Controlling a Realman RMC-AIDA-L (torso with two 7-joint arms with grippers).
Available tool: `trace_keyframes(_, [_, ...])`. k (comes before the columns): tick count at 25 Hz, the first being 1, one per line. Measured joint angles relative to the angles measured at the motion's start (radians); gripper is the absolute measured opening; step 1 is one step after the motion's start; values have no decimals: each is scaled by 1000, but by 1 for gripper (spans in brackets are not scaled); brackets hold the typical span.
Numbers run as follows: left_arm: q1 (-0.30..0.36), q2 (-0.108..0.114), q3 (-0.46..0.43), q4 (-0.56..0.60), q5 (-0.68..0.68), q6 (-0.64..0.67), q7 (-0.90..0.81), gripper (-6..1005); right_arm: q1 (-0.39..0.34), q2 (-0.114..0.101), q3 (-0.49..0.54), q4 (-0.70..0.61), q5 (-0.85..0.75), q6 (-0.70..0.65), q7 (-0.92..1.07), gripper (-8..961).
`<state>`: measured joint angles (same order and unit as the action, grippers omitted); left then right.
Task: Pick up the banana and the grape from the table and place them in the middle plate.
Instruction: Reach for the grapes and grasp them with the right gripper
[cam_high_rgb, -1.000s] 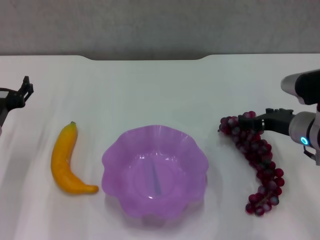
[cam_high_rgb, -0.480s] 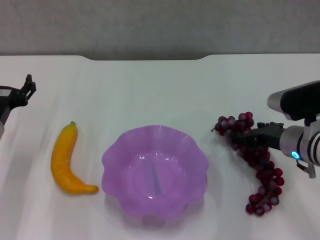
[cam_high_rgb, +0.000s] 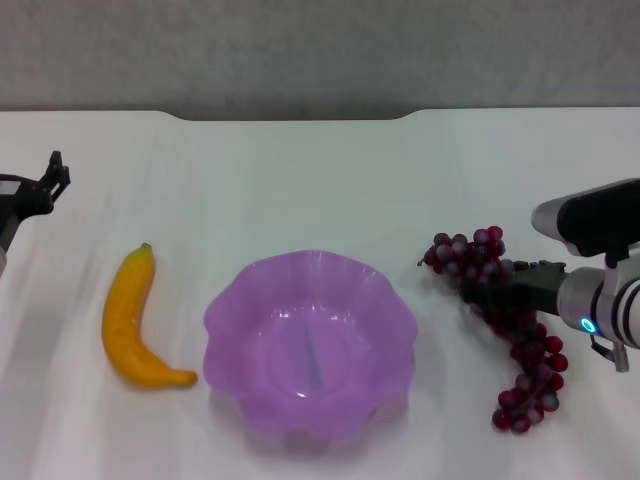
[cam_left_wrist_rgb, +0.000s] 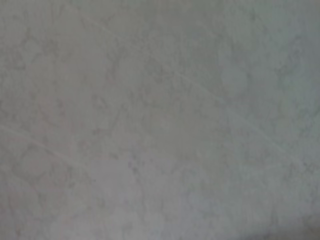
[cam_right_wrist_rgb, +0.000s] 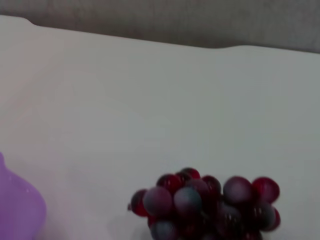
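Observation:
The grape (cam_high_rgb: 512, 325) is a long dark red-purple bunch lying on the white table (cam_high_rgb: 300, 180) to the right of the middle plate (cam_high_rgb: 230, 320), a light-purple scalloped bowl. My right gripper (cam_high_rgb: 485, 293) reaches in from the right and is open around the bunch near its upper end, which sits a little raised. The right wrist view shows that end of the grape (cam_right_wrist_rgb: 205, 205) close up, with the plate's rim (cam_right_wrist_rgb: 17, 210) off to one side. The banana (cam_high_rgb: 130, 320) lies left of the plate. My left gripper (cam_high_rgb: 55, 172) is parked open at the table's left edge.
The table's far edge (cam_high_rgb: 300, 115) meets a grey wall. The left wrist view shows only a plain pale surface.
My right gripper has moved down and slightly left into the bunch. The grape's upper end has shifted left toward the plate; its lower end stays put. The left arm has not moved.

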<state>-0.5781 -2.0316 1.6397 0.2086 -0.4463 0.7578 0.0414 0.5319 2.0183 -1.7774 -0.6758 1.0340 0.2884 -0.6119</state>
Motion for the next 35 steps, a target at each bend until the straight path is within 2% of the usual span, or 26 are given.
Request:
trace_keyframes(15, [-3,-3,5,6,0,0,0,877,14,-1,-11,59,0,-25,0,885])
trace_keyframes(35, [-6,-5,17,11,0,0,-7,878,28,2,-23,76,1,-46,0,884])
